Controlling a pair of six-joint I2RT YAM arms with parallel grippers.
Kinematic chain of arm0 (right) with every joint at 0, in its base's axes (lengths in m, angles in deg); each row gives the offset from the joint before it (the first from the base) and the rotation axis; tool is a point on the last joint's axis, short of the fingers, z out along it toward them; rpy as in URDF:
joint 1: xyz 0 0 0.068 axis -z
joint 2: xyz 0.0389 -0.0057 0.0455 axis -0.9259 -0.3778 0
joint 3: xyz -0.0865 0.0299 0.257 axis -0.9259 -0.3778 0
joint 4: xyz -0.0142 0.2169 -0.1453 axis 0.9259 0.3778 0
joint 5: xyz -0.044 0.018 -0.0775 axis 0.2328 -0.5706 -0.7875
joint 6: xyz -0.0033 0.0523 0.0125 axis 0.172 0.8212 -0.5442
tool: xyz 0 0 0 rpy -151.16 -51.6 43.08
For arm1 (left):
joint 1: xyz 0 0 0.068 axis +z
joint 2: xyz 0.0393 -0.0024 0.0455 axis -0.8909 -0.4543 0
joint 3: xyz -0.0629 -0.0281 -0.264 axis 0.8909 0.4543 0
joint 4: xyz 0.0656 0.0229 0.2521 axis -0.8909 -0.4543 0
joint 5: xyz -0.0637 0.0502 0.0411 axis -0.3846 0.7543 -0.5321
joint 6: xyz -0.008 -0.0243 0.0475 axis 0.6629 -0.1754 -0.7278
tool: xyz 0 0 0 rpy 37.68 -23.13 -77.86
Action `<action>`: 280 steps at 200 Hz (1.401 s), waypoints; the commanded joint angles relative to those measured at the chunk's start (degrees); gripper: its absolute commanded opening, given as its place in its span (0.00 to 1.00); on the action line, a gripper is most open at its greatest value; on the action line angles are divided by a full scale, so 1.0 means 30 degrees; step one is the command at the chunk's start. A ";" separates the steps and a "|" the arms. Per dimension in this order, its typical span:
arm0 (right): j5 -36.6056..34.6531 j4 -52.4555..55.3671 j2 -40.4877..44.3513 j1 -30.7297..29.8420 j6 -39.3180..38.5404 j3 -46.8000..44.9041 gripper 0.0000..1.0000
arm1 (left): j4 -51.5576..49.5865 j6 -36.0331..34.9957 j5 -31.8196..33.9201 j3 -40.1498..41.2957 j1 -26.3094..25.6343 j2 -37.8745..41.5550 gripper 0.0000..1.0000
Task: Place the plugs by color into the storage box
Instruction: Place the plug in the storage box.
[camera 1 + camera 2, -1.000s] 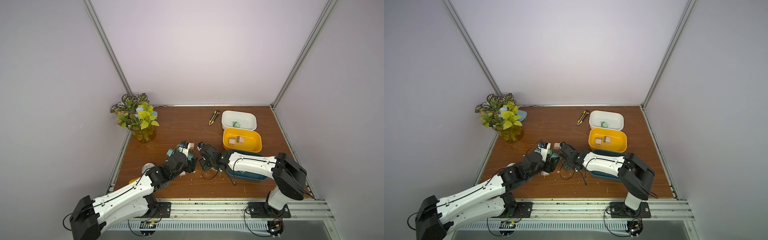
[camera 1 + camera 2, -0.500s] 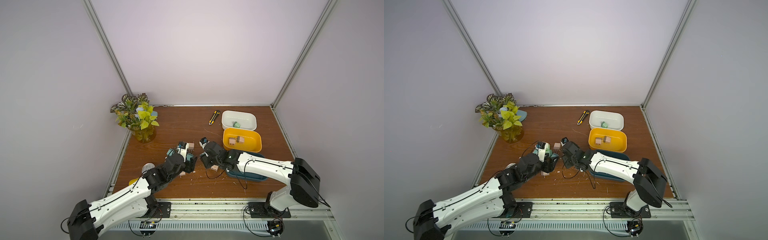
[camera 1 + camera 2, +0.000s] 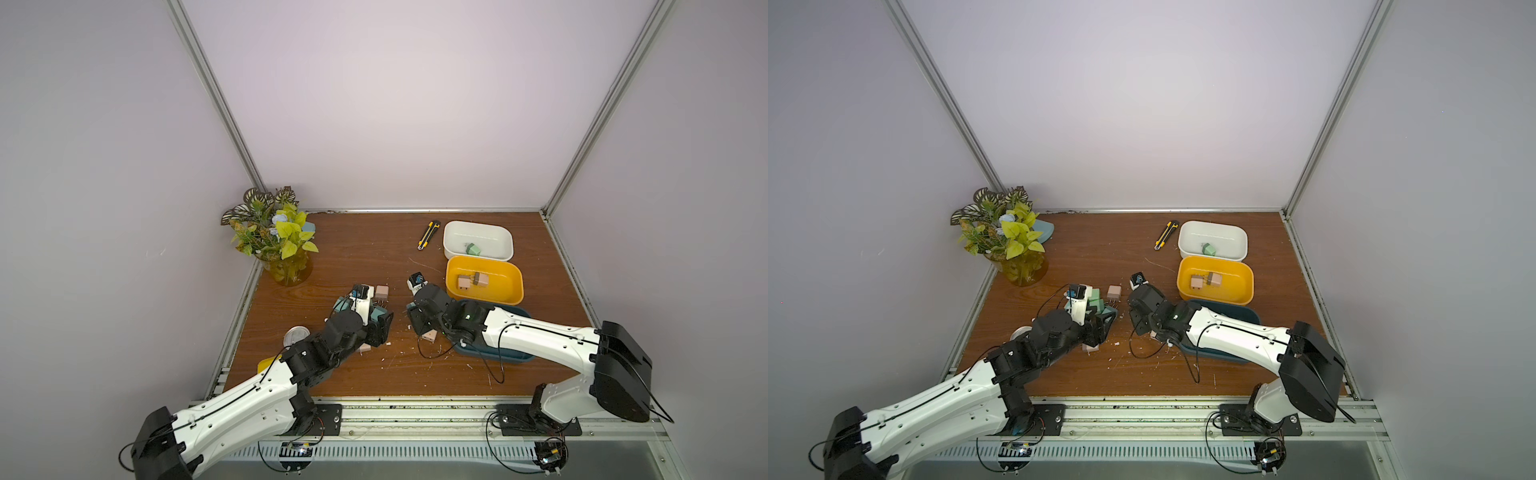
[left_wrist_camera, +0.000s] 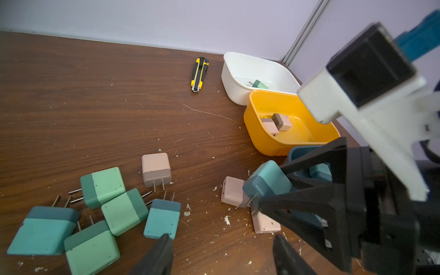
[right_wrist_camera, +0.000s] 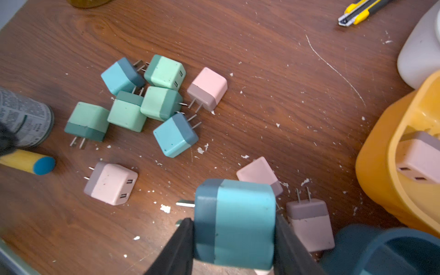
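Observation:
My right gripper (image 5: 234, 238) is shut on a teal-blue plug (image 5: 242, 209), held well above the table with its prongs sideways. Two pink plugs (image 5: 309, 221) lie right under and beside it. A cluster of mint and teal-blue plugs (image 5: 152, 100) lies farther off, with a pink plug (image 5: 207, 88) at its edge. My left gripper (image 4: 221, 238) stands open over bare wood, one fingertip (image 4: 165, 238) next to a teal-blue plug (image 4: 163, 219). The white box (image 3: 478, 224) holds a mint plug (image 3: 473, 249). The yellow box (image 3: 482, 257) holds two pink plugs (image 3: 471, 280). The dark teal box (image 3: 486, 355) lies under my right arm.
A yellow-black utility knife (image 3: 428, 235) lies left of the white box. A plant in a yellow vase (image 3: 286, 266) stands at the back left. A tin can (image 3: 296, 334) and a yellow stick with a blue tip (image 5: 28, 162) lie near my left arm. White crumbs litter the wood.
The right arm's elbow has swung out to the right and its gripper has drifted slightly toward the boxes, still holding the teal-blue plug. The left gripper has hardly moved.

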 commanded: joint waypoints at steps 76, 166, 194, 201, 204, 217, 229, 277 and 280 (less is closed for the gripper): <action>-0.0328 -0.0522 0.4453 0.3061 0.3598 -0.4514 0.29 | 0.5062 0.0270 -0.4979 -0.0982 -0.0012 -0.5189 0.66; -0.1136 0.1212 0.9095 0.5494 0.4596 -0.7444 0.00 | 0.7369 0.0560 -0.6602 -0.3675 -0.1552 -1.0063 0.65; -0.2535 0.3347 1.0578 0.6102 0.5640 -0.7767 0.00 | 0.7877 0.0925 -0.7556 -0.4514 -0.1735 -1.1118 0.64; -0.2834 0.3673 1.1036 0.6204 0.5846 -0.7920 0.00 | 0.7936 0.0964 -0.7702 -0.4697 -0.1768 -1.1310 0.64; -0.2965 0.3787 1.1240 0.6237 0.5908 -0.7983 0.00 | 0.7980 0.0982 -0.7715 -0.4764 -0.1804 -1.1407 0.64; -0.3317 0.4162 1.2066 0.6472 0.6194 -0.8381 0.00 | 0.8233 0.1095 -0.7884 -0.5037 -0.1935 -1.1764 0.63; -0.3363 0.4372 1.2649 0.6765 0.6485 -0.8714 0.00 | 0.8552 0.1280 -0.8111 -0.5244 -0.2088 -1.2158 0.63; -0.3084 0.4641 1.3158 0.8160 0.7081 -0.9617 0.00 | 0.8585 0.1496 -0.8423 -0.7127 -0.3987 -1.4096 0.63; -0.3084 0.4659 1.3143 0.8261 0.7088 -0.9660 0.00 | 0.8585 0.1491 -0.8406 -0.7235 -0.4102 -1.4231 0.63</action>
